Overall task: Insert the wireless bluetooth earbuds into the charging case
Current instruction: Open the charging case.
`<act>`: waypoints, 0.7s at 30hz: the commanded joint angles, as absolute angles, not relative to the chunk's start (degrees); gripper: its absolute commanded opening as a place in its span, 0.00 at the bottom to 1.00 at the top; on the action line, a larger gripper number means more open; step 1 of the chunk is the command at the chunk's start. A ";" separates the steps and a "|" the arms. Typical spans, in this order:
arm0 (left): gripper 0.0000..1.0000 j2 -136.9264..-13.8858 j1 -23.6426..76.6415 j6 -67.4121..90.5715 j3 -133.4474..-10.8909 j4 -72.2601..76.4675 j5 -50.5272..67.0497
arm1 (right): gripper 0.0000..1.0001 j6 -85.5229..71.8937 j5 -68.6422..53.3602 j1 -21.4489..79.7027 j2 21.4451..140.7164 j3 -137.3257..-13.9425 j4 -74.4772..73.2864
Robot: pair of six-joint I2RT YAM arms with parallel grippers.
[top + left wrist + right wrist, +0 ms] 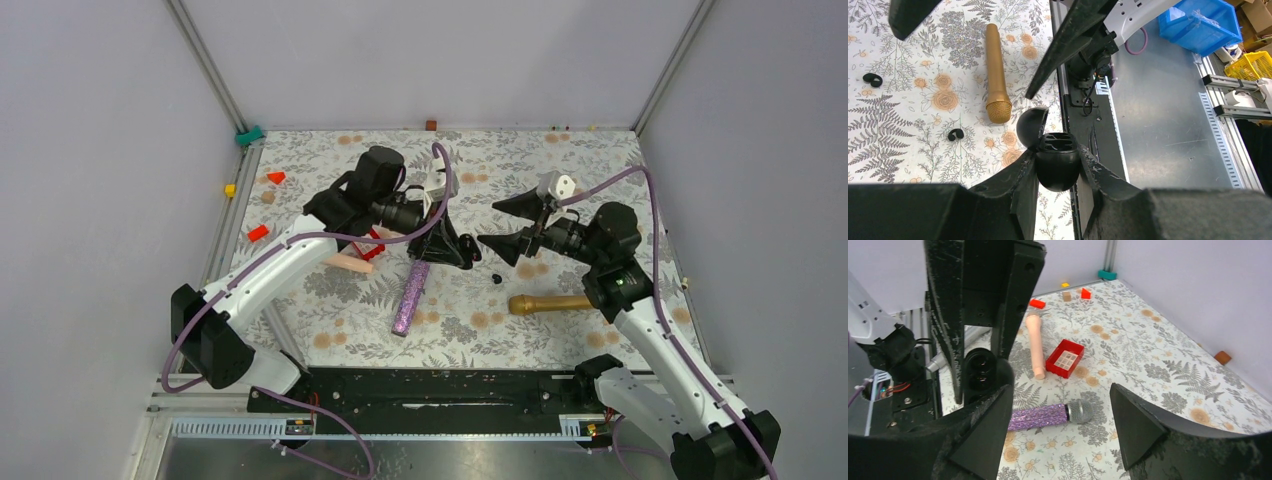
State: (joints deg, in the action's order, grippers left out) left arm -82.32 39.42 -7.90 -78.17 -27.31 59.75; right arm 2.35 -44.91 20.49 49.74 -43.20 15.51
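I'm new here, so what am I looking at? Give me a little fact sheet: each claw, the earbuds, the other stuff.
Left gripper: shut on the charging case, its lid open
Right gripper: open, holding nothing
First earbud: loose on the table, outside the case
Second earbud: likewise
Other items: gold microphone, purple microphone, pink microphone, red box

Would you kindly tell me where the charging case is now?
The charging case is held lid-open in the left gripper, mid-frame in the left wrist view, right of the gold microphone.
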 commanded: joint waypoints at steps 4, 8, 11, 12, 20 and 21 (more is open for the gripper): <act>0.00 -79.54 39.66 -11.89 -78.83 -28.89 60.79 | 0.81 4.21 -37.59 18.81 46.87 -44.93 15.03; 0.00 -78.81 39.45 -16.06 -82.08 -34.75 54.58 | 0.84 7.06 -33.10 17.97 46.93 -50.43 6.91; 0.00 -78.07 38.07 -19.28 -84.98 -38.16 55.06 | 0.86 9.79 -30.52 17.62 48.47 -54.25 1.56; 0.00 -77.63 36.86 -19.54 -85.51 -38.35 55.99 | 0.86 10.24 -30.24 17.54 48.98 -55.11 0.60; 0.00 -71.28 24.93 -7.33 -79.85 -19.14 63.56 | 0.88 13.82 -28.58 17.53 52.20 -56.60 -3.40; 0.00 -69.76 22.94 -3.03 -76.22 -14.81 64.62 | 0.89 14.58 -28.57 17.50 52.59 -56.38 -3.39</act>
